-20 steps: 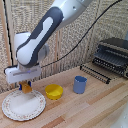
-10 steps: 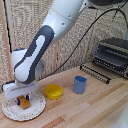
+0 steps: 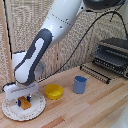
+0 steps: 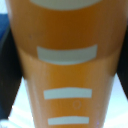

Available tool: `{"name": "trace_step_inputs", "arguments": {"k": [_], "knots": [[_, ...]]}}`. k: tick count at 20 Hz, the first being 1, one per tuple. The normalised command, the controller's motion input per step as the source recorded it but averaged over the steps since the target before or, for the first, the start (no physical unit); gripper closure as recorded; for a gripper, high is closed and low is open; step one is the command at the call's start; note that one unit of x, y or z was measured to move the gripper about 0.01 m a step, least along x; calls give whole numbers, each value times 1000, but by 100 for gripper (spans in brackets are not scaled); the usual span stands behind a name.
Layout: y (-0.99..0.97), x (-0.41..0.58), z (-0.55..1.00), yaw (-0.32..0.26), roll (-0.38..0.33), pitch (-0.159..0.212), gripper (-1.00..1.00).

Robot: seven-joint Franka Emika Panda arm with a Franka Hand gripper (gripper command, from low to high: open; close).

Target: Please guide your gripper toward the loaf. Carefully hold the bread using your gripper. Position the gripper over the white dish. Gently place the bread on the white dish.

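Observation:
The white dish lies at the exterior view's left, near the table's back edge. My gripper hangs low over its middle, the white head just above the plate. Between the blue-tipped fingers sits the bread, a small orange-brown piece, at or just above the plate surface; whether it touches the plate I cannot tell. In the wrist view the bread fills almost the whole picture, orange with pale stripes, with dark fingers close at either side. The gripper is shut on it.
A small yellow bowl stands just right of the plate in the exterior view. A blue cup is further right. A black toaster oven and a wire rack occupy the back right. A wooden panel wall stands behind.
The arm has lowered the gripper with the bread down toward the middle of the white dish.

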Motion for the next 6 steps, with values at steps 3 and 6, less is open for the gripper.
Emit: {"name": "trace_step_inputs", "arguments": {"k": [3, 6], "knots": [[-10, 130, 730, -18, 6, 90, -100], [10, 202, 652, 12, 7, 157, -100]]}}
